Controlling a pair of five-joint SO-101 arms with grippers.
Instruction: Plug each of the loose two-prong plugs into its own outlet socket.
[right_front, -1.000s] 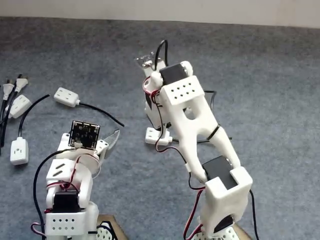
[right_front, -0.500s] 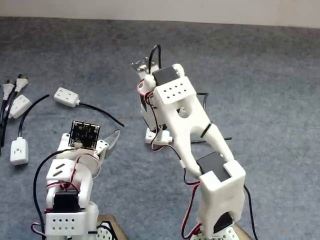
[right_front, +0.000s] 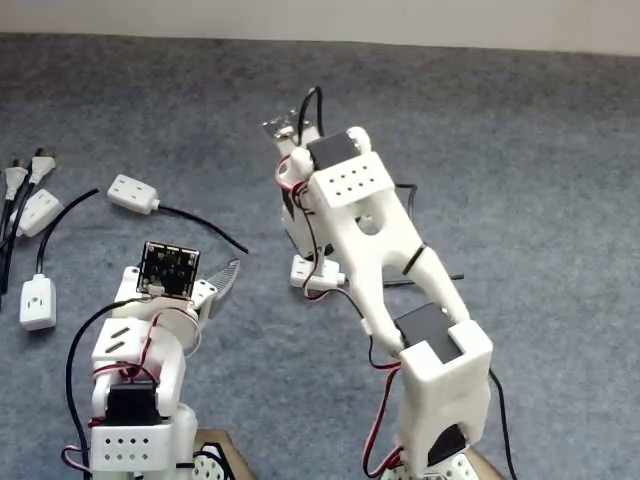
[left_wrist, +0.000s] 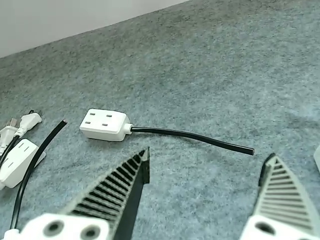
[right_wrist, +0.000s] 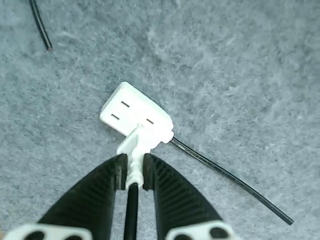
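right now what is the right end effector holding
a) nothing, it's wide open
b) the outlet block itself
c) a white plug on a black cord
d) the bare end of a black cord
C: in the right wrist view the right end effector is shut on the white plug, whose tip sits at the white outlet block.

The high camera is fixed well off on the base side, looking down and forward over the grey carpet (right_front: 540, 150); the left wrist camera sits behind the left gripper (left_wrist: 207, 159), facing out between its spread fingers at a low slant; ahead of them lies a white outlet socket (left_wrist: 105, 124), shared with the high view; the right wrist camera looks steeply down past the right gripper (right_wrist: 134, 161), pinching a plug (right_wrist: 137, 145), close over a second outlet (right_wrist: 135, 114), likewise shared.
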